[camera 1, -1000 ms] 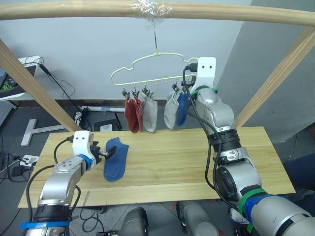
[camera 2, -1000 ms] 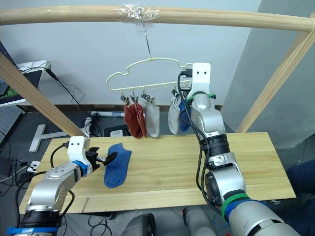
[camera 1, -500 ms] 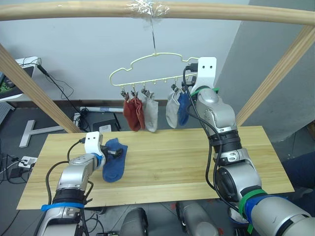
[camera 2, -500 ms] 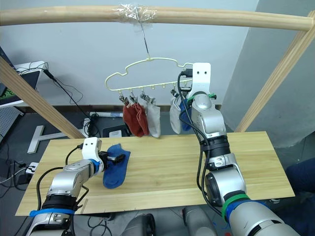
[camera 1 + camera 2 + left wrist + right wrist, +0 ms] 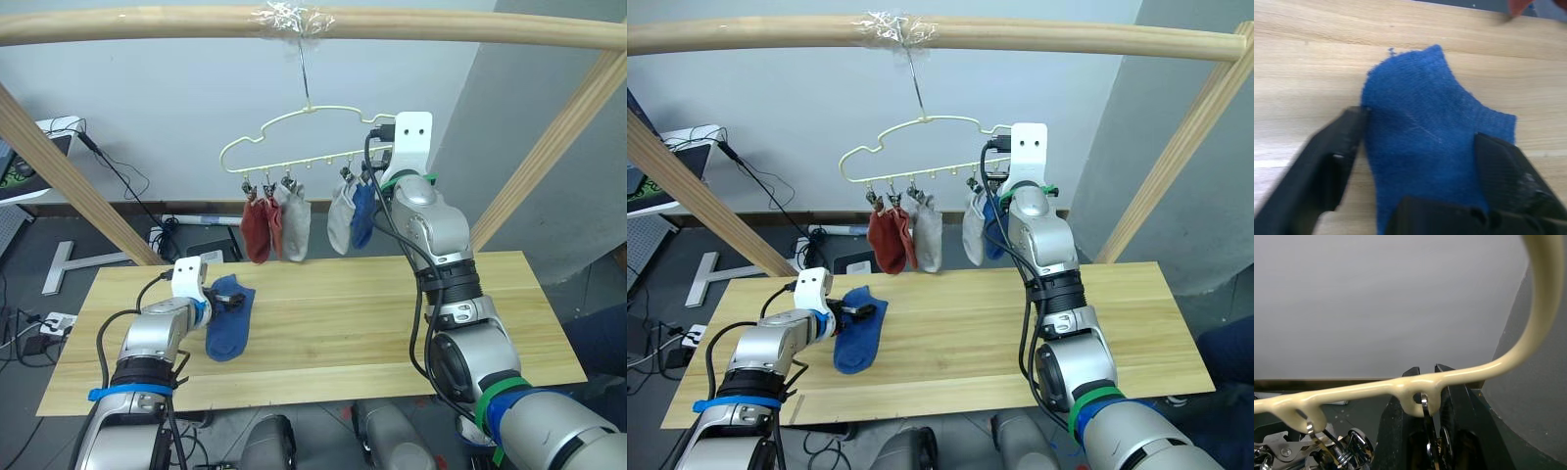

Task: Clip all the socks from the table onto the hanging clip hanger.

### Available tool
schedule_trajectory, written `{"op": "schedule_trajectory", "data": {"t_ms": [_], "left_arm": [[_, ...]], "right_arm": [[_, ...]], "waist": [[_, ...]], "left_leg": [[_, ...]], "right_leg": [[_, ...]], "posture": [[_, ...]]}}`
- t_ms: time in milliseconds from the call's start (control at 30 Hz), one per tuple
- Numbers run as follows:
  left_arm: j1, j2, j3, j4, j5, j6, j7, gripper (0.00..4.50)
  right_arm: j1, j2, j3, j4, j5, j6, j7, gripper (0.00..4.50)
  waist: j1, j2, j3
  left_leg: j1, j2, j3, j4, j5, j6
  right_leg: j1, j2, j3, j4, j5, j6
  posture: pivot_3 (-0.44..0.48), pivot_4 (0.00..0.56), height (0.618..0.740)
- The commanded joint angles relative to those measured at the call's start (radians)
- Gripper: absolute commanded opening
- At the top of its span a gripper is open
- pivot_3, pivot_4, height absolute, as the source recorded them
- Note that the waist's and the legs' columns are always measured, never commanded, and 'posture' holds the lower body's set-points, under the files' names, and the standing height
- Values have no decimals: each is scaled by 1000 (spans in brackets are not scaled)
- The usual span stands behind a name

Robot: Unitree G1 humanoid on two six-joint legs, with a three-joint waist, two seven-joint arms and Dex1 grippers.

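blue sock (image 5: 231, 319), light wood table (image 5: 333, 323), pale-yellow clip hanger (image 5: 294, 137), black pincer fingers (image 5: 1327, 166)

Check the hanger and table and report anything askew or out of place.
Nothing looks damaged. The clip hanger hangs tilted, its right end higher beside the right hand. One blue sock lies on the table, between the left hand's open fingers.

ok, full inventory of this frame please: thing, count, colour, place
Blue sock: one, blue, flat on the table's left part, between the left pincer's fingers.
Hung socks: five on the hanger; two rust red, one grey, then one grey and one blue.
Hanger: one, pale yellow, hooked on the top pole.
Table: one, light wood.
Frame poles: pale wood, overhead and slanting at both sides.
Cables and power strip: on the floor, left.
Left pincer: open, straddling the blue sock.
Right pincer: up at the hanger's right-end clip.
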Motion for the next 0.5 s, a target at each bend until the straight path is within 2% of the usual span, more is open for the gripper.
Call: {"op": "schedule_trajectory", "data": {"t_ms": [33, 333, 500], "left_arm": [[36, -18, -30, 37, 13, 22, -19, 2726], [51, -15, -31, 21, 23, 12, -38, 117], [70, -21, -37, -33, 11, -22, -81, 23]], "right_arm": [[-9, -1, -1, -53, -13, -6, -9, 38], [-6, 0, 0, -54, -13, -6, -7, 38], [-5, 1, 1, -54, -13, -6, -7, 38]], "waist": [[0, 0, 0], [0, 0, 0], [1, 0, 0]], "left_leg": [[0, 0, 0, 0, 0, 0], [0, 0, 0, 0, 0, 0], [0, 0, 0, 0, 0, 0]], "right_leg": [[0, 0, 0, 0, 0, 0], [0, 0, 0, 0, 0, 0], [0, 0, 0, 0, 0, 0]], "posture": [[-221, 204, 740], [-219, 202, 740], [-219, 201, 740]]}}
